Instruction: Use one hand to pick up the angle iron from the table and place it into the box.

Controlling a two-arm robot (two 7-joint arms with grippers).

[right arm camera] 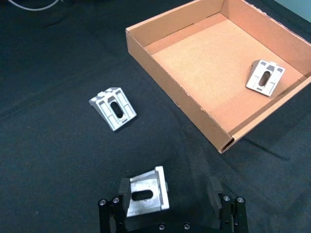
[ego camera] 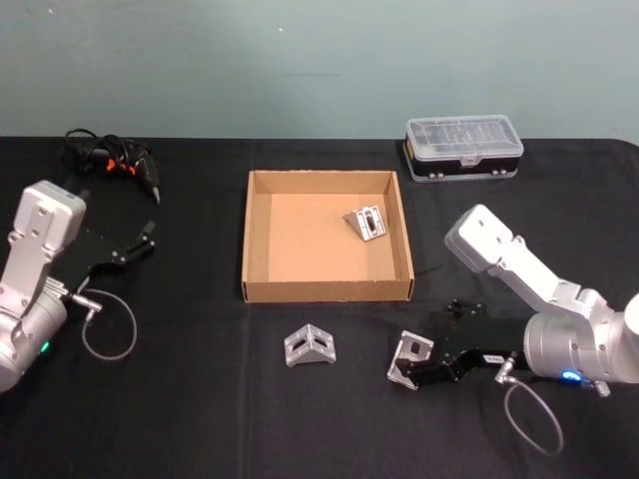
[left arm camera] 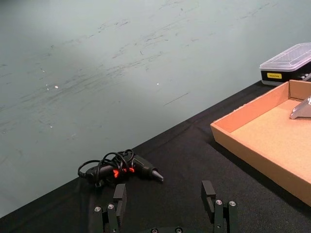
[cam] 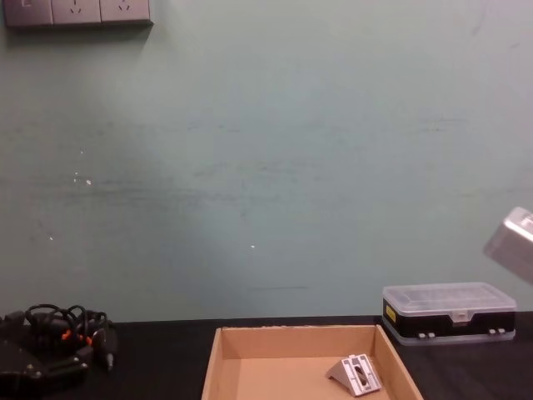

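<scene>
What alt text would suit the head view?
The open right gripper straddles an angle iron on the black table, in front of a cardboard box. A second angle iron lies nearby, a third angle iron in the box; the left gripper idles at left.

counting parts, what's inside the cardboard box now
One angle iron lies inside the box, near its far right corner; the remaining floor shows bare. In the chest view the picture's bottom edge cuts off the front floor. The open right gripper straddles a second angle iron on the table.
</scene>
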